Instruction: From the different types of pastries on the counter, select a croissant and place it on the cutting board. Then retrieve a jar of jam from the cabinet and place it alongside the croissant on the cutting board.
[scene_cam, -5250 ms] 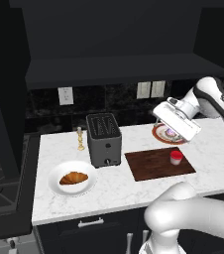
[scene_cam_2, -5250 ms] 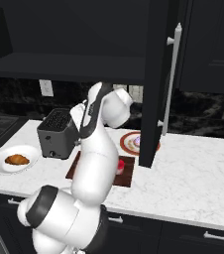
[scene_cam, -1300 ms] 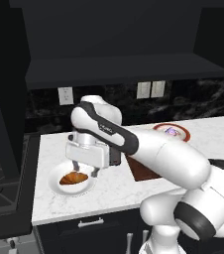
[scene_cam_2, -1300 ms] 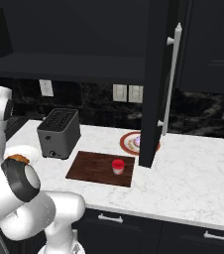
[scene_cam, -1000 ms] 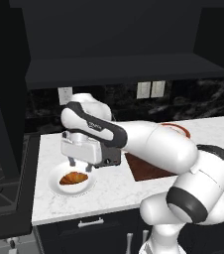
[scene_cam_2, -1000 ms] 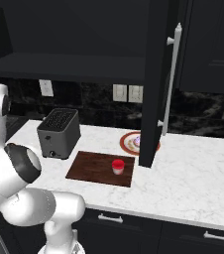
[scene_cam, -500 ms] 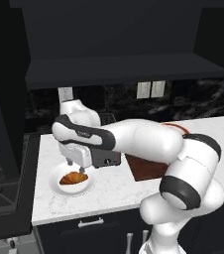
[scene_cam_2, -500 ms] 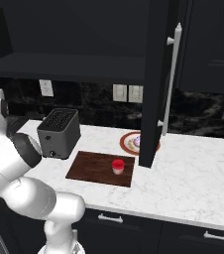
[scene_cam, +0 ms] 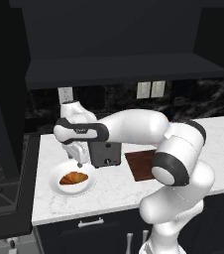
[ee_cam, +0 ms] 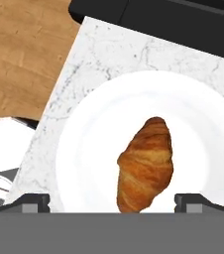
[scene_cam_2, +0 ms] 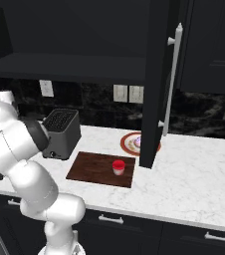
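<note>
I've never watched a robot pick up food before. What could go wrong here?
The croissant lies loose on a round white plate, so the open gripper above it might nudge it aside or crush it. The jam jar already stands on the cutting board and could get bumped when the pastry is set down.

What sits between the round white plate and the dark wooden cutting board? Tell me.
The dark toaster stands between the round white plate and the dark wooden cutting board, in the left base view.
</note>
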Robot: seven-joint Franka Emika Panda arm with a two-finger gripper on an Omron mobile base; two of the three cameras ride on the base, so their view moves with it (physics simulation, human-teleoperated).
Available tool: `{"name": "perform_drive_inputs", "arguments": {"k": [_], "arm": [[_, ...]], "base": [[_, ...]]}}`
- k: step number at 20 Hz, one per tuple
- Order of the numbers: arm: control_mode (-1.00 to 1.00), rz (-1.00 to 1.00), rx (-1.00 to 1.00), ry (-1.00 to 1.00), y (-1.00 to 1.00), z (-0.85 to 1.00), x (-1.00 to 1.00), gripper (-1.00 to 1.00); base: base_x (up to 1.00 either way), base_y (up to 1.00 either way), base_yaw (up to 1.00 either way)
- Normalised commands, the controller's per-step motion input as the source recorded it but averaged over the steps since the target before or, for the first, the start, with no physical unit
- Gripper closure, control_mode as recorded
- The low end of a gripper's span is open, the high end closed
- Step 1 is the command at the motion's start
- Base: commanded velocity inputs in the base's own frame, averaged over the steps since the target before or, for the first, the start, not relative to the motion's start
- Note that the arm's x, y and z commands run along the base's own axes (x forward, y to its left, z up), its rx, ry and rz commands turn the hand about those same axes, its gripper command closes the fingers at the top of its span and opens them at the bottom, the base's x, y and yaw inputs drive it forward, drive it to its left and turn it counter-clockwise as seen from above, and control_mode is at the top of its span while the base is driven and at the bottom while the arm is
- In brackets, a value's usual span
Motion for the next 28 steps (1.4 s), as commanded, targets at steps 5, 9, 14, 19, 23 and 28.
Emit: {"name": "perform_drive_inputs", "arguments": {"k": [5,9,14,19,23,28], "arm": [[-1.0,-0.06,-0.01,-0.09,0.17,-0.2,0.02,-1.0],[-1.0,-0.09,0.0,-0.06,0.02,-0.56,0.05,-1.0],[-1.0,-0.06,0.0,-0.06,0.0,-0.49,0.14,-1.0],[-1.0,-0.07,0.0,-0.07,0.0,-0.36,0.03,-1.0],[-1.0,-0.07,0.0,-0.07,0.0,-0.36,0.01,-1.0],[-1.0,-0.06,0.0,-0.04,0.0,-0.34,0.16,-1.0]], "base": [[0.0,0.0,0.0],[0.0,0.0,0.0],[0.0,0.0,0.0],[0.0,0.0,0.0],[0.0,0.0,0.0],[0.0,0.0,0.0]]}}
